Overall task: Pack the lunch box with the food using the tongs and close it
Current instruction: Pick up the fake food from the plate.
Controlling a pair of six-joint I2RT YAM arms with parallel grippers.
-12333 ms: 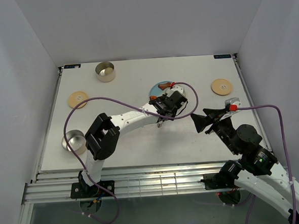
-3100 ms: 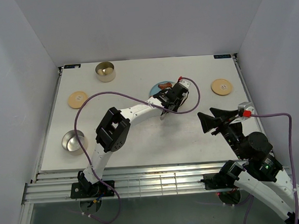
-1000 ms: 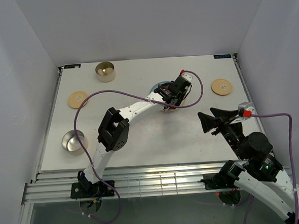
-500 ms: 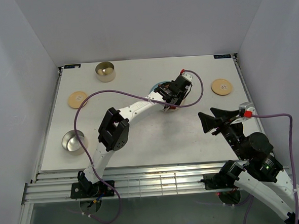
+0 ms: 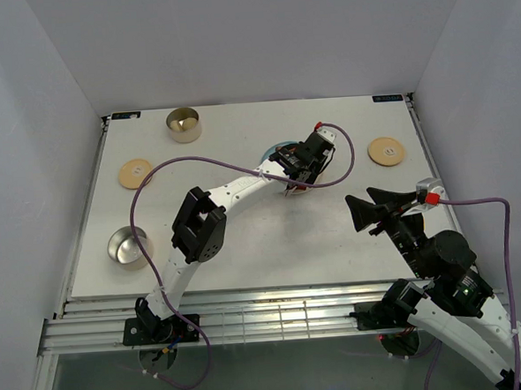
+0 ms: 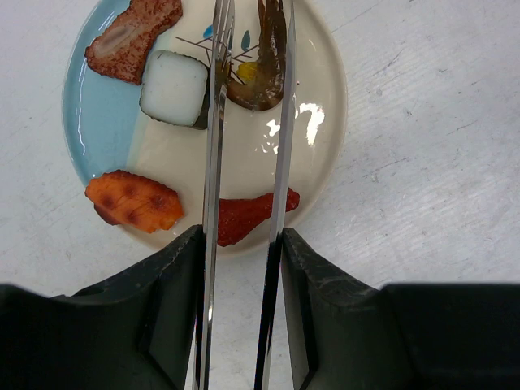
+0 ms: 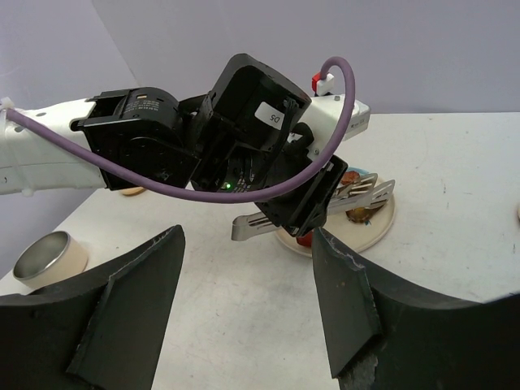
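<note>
The tongs (image 6: pixel 213 162) are slim and silver-grey, two thin, shiny arms running nearly parallel. The left gripper (image 6: pixel 241 244) is clamped on them, one black finger pressed against the outer side of each arm. They reach out over the cream-and-light-blue plate (image 6: pixel 317 154). A brown curled piece (image 6: pixel 256 81) lies between the arms towards their far end and a red piece (image 6: pixel 244 218) between them at the plate's near rim. A white square piece (image 6: pixel 171 99) with a dark edge lies just left of the left arm, a brown slice (image 6: pixel 130 36) beyond it and an orange piece (image 6: pixel 134 201) at the near left rim. On the table (image 5: pixel 272 238) the back tin (image 5: pixel 184 124) and near tin (image 5: pixel 128 247) stand open on the left, well apart. The left lid (image 5: pixel 135 173) lies between them and the right lid (image 5: pixel 386 150) across the table. The right gripper (image 5: pixel 368 210) hangs over the table's right side with its jaws apart, holding nothing. Three seconds earlier the left gripper sat nearer and left of here, with the brown slice showing behind it in the overhead view; now it covers most of the plate. Over the last second nothing visibly shifted, and the tins and lids lie where they did twelve seconds ago.
</note>
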